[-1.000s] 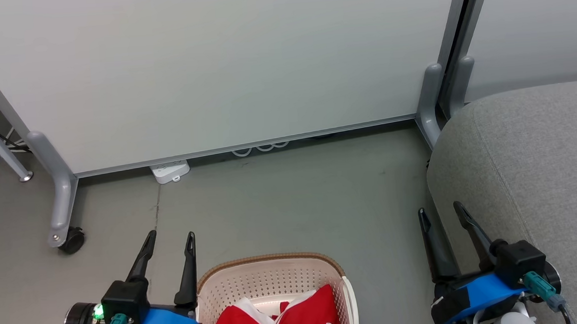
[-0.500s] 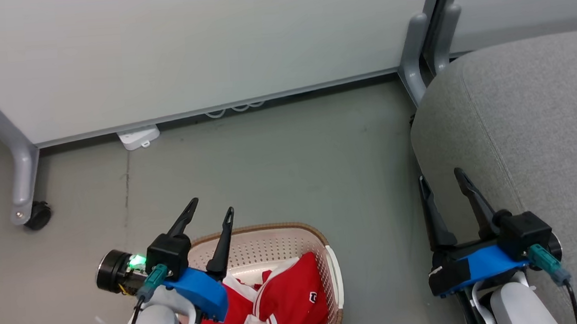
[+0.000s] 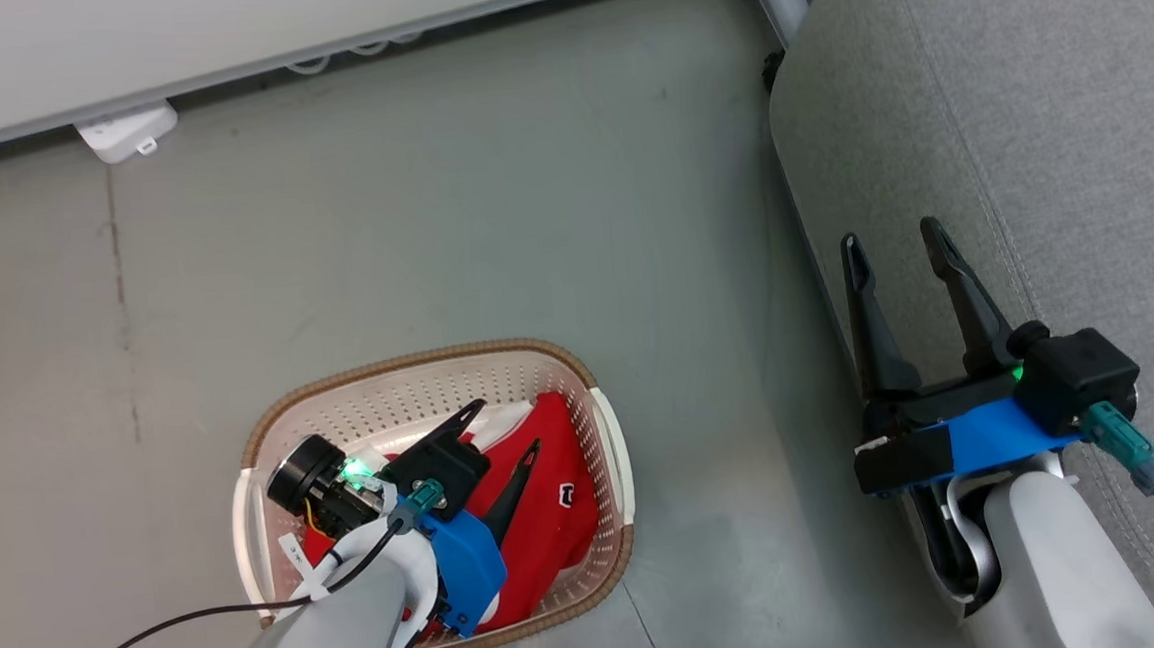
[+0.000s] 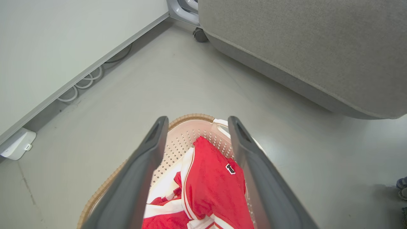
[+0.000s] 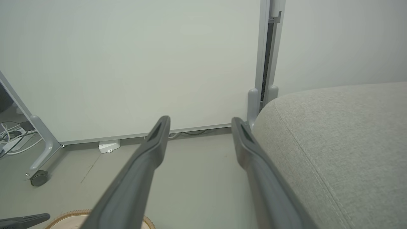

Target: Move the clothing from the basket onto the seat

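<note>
Left hand [image 3: 508, 423], spread, hangs above the clothing [image 3: 557, 457] in the basket [image 3: 419, 357]; right hand [image 3: 890, 232] spread by the seat [image 3: 1023, 86]

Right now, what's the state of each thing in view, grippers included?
basket, upright on the floor, loaded.
clothing, crumpled in the basket, ungripped.
seat, no clothing on the visible part.
left gripper, open, over the clothing in the basket, gripping nothing.
right gripper, open, holding nothing, by the seat's edge.
</note>
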You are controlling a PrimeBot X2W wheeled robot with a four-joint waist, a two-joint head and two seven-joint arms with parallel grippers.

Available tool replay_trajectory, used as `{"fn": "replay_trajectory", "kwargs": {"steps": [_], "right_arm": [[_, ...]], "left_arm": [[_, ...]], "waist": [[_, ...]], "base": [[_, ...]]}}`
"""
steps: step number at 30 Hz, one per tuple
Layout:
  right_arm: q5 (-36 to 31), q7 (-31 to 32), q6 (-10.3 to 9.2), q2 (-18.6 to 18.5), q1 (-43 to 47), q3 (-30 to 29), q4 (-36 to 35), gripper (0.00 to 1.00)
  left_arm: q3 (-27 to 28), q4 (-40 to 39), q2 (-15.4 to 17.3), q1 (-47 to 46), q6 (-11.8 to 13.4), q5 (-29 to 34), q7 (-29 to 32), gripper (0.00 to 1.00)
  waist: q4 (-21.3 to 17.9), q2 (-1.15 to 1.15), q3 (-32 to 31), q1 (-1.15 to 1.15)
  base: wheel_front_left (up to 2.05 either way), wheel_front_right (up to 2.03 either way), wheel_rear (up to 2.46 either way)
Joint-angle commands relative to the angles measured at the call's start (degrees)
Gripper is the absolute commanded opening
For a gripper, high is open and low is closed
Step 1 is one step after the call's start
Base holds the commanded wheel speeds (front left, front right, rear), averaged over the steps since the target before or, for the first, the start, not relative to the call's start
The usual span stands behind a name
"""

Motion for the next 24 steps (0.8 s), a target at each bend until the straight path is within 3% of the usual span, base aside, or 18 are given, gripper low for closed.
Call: {"fn": "replay_trajectory", "kwargs": {"steps": [1, 15, 24], "right_arm": [[0.4, 0.0, -0.04, -0.1, -1.5, 0.0, -0.5, 1.00], [1.7, 0.0, -0.03, -0.1, -7.7, 0.3, -3.1, 1.00], [1.5, 0.0, -0.03, -0.1, -10.7, 0.1, -4.3, 1.00]], "left_arm": [[-2.1, 1.4, 0.8, -1.8, 0.0, -1.0, -0.2, 1.00], [-25.7, 13.1, 3.0, -11.0, 0.0, -12.1, 3.1, 1.00], [-32.3, 14.9, 4.3, -15.2, 0.0, -17.7, 6.8, 1.00]], "waist": [[-1.6, 0.00, 3.8, -0.01], [-3.1, 0.00, 15.5, -0.01], [-3.2, 0.00, 21.0, -0.01]], "base": [[0.00, 0.00, 0.00], [0.00, 0.00, 0.00], [0.00, 0.00, 0.00]]}}
